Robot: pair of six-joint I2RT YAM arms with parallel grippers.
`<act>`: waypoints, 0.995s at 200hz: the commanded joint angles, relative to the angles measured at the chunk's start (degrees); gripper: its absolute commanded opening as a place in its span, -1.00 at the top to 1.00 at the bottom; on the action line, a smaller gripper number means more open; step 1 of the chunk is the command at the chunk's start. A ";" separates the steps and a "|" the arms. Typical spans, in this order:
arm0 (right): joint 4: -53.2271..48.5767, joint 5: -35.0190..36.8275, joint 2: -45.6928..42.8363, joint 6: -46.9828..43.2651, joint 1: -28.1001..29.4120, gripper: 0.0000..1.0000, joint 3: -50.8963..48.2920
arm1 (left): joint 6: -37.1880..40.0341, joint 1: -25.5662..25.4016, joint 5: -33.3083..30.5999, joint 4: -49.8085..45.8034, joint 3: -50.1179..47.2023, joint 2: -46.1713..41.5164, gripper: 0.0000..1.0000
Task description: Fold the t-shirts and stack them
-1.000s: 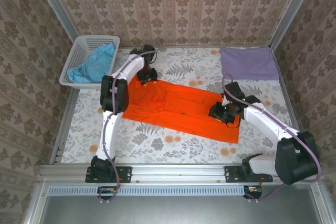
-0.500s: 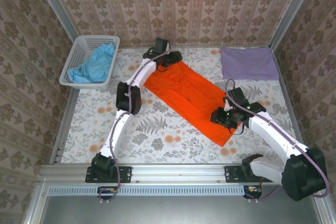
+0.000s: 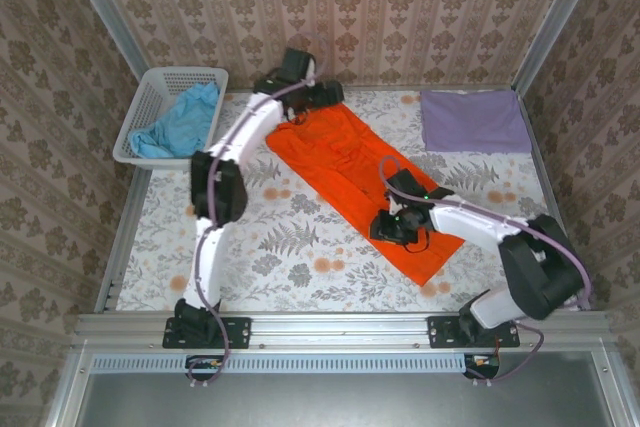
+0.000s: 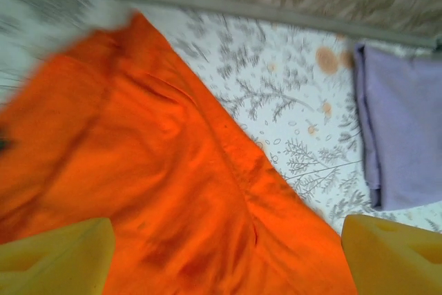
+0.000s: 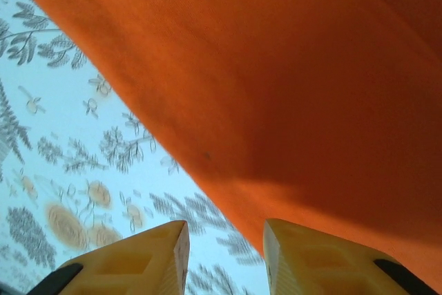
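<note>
The orange t-shirt (image 3: 345, 162) lies flat and runs diagonally from the far middle of the table to the near right. My left gripper (image 3: 325, 95) hovers at its far end. In the left wrist view that gripper (image 4: 224, 233) is open wide above the orange cloth (image 4: 138, 170), holding nothing. My right gripper (image 3: 388, 227) sits at the shirt's left edge. Its fingers (image 5: 224, 229) stand apart over bare table, with the orange hem (image 5: 311, 67) just beside the right finger. The purple t-shirt (image 3: 472, 119) lies folded at the far right. The blue t-shirt (image 3: 185, 119) is bunched in the basket.
The white lattice basket (image 3: 150, 82) stands at the far left corner. The purple shirt (image 4: 400, 129) lies to the right of the orange one, across a strip of floral tablecloth (image 3: 300, 247). Patterned walls close the table in on three sides.
The left gripper carried the orange shirt's far end toward the back, then opened and let go. The shirt swung from lying across to diagonal. The right gripper slid left to the shirt's edge.
</note>
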 commanded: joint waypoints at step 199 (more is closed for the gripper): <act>-10.48 -10.13 46.32 2.92 21.74 0.13 60.99 | -2.42 17.71 -1.15 -5.68 -56.37 -38.65 -0.67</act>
